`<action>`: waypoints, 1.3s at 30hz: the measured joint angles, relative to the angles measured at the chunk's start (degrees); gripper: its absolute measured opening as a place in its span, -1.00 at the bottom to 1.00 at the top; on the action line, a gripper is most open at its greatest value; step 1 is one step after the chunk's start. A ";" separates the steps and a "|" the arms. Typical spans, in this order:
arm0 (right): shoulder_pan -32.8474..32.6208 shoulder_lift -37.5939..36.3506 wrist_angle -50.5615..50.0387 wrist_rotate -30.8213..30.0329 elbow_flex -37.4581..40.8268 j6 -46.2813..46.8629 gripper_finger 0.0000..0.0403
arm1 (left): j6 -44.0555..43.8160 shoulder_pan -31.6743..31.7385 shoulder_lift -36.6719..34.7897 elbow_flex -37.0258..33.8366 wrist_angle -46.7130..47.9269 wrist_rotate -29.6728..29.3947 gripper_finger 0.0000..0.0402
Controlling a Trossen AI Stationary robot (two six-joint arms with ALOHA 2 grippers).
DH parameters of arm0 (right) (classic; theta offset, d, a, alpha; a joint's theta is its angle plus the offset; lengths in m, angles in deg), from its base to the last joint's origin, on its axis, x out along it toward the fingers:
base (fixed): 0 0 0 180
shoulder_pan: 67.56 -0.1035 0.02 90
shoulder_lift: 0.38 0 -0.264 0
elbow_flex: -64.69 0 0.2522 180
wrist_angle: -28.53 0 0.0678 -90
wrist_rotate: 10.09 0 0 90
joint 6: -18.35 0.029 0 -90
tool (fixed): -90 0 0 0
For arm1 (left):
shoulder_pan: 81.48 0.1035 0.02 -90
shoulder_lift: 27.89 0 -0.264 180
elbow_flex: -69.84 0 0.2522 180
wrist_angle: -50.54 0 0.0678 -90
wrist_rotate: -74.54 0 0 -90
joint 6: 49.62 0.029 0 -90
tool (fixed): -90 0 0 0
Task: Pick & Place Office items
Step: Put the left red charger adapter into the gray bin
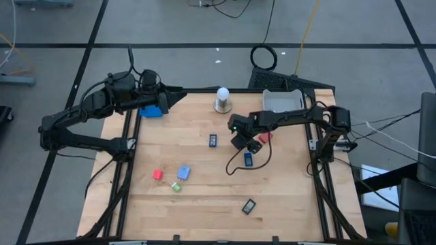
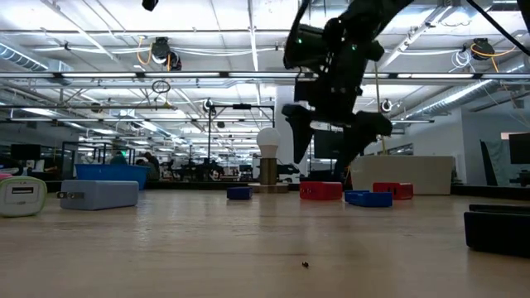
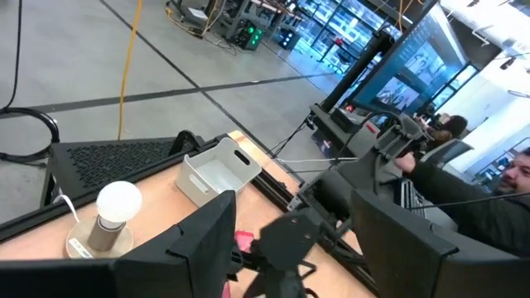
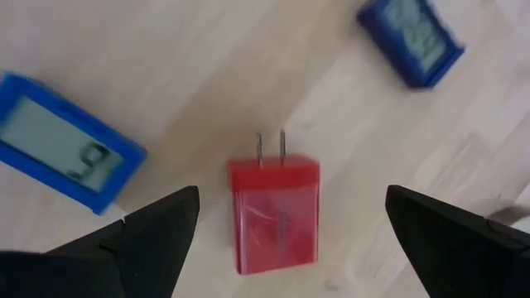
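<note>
The right gripper [image 4: 286, 236] hangs above the desk [image 1: 204, 204] toward its right edge, jaws spread wide and empty, straddling a red plug [image 4: 274, 213] lying flat below. Two blue timers [image 4: 62, 141] lie close by. The left gripper [image 1: 178, 93] waits over the far left corner, jaws partly open, holding nothing I can see.

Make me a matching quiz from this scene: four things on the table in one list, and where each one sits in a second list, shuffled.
Things:
1. red plug
2. white bulb
3. grey tray
4. dark piece

Places:
A. far right corner
B. nearest the front edge
C. below the open right gripper
D. middle of the far edge

Pairs: 1-C, 2-D, 3-A, 4-B
</note>
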 joint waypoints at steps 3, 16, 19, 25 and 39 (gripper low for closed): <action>2.10 1.80 0.76 -0.12 0.97 0.54 0.89 | -0.12 0.00 0.00 0.00 0.00 0.02 0.18; 4.76 7.35 -3.85 0.21 -2.18 2.46 0.89 | 0.01 0.00 0.00 0.00 0.56 0.20 0.18; 4.13 7.56 -3.85 0.53 -2.59 2.90 0.89 | 0.10 0.00 0.00 0.00 0.55 0.20 0.18; 2.93 7.52 -3.83 3.25 -2.30 3.07 0.89 | -0.04 0.00 0.00 0.00 0.55 0.20 0.18; 1.94 7.19 -1.28 4.73 2.02 2.97 0.88 | -0.09 0.00 0.00 0.00 0.52 0.63 0.18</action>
